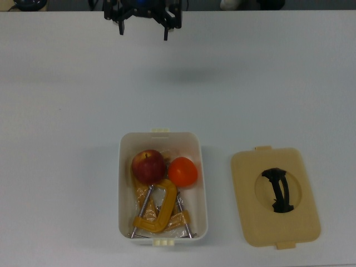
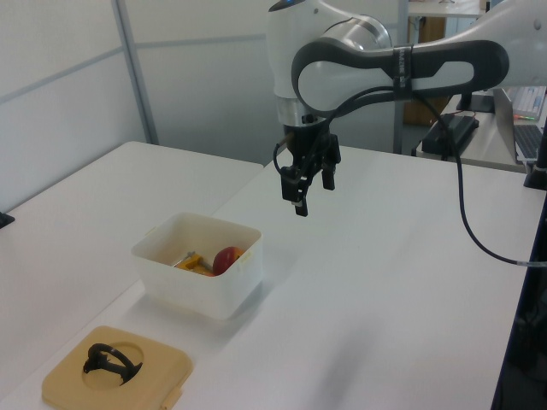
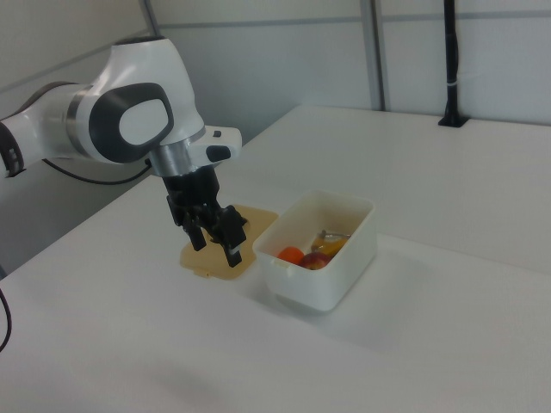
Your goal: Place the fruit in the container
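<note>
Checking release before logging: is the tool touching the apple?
Apart. In the top view the tool hangs open at the table's far edge, with bare table between it and the apple in the container.

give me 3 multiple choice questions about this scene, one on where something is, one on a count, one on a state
1. Where does the lid lie in the top view?
A. on the container
B. on the table at the container's right
C. under the gripper

2. How many fruits are in the container?
A. none
B. one
C. two

3. What is the gripper doing?
A. hanging open and empty above the table
B. gripping the apple
C. pressing on the lid

Answers: 1 B, the lid rests flat on the table, apart from the box. 2 C, the apple and the orange sit side by side inside it, by the yellow clamps. 3 A, its fingers are spread with nothing between them, away from the container.
</note>
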### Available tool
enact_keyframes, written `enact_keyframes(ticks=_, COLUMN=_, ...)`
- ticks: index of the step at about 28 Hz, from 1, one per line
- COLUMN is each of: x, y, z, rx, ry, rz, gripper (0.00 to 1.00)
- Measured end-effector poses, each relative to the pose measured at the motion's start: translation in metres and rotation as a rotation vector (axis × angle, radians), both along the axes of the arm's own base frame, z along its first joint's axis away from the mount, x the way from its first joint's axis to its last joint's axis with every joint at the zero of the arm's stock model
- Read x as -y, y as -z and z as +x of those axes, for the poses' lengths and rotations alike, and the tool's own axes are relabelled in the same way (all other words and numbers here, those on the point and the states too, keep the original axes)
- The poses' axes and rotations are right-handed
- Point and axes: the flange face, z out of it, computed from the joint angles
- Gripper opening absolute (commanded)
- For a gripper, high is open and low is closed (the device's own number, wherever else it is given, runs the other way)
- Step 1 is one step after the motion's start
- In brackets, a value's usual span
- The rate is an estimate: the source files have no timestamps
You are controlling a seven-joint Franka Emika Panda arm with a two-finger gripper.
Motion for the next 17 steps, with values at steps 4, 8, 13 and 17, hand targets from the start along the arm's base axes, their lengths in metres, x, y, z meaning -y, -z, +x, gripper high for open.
enact_keyframes(ticks=4, x=0.008, y=-0.002, z=0.001, rx=0.004, ry=0.015, rz=0.003, gripper=1.00)
enact_keyframes(ticks=8, x=0.020, y=-0.011, z=0.001, rx=0.022, ry=0.037, rz=0.007, gripper=1.00)
enact_keyframes(ticks=13, x=0.031, y=-0.020, z=0.002, rx=0.041, ry=0.057, rz=0.009, gripper=1.00)
enact_keyframes(ticks=17, x=0.041, y=-0.026, z=0.002, rx=0.053, ry=0.074, rz=0.009, gripper=1.00)
